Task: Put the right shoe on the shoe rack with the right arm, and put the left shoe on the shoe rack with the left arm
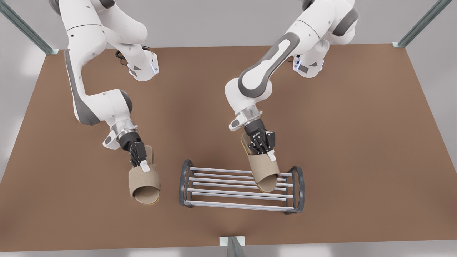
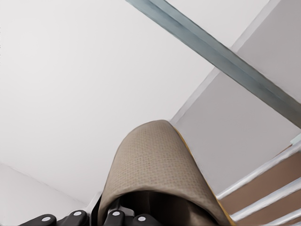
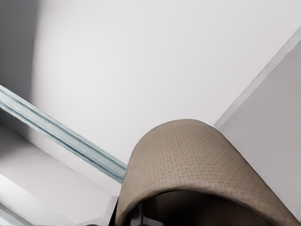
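Tan fabric of the left shoe hangs toe-down over the shoe rack, clamped in the left end effector. I would level it and lower it gently onto the bars before releasing. The right end effector grips the right shoe just beside the rack.

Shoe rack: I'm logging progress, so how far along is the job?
Done: both shoes are lifted, but neither is released on the rack. In hand: the left pincer grips the left shoe, tilted toe-down over the bars at the front view's right. The right pincer holds the right shoe over the table, beside the rack's other end. Left: release the left shoe, then bring the right shoe across.
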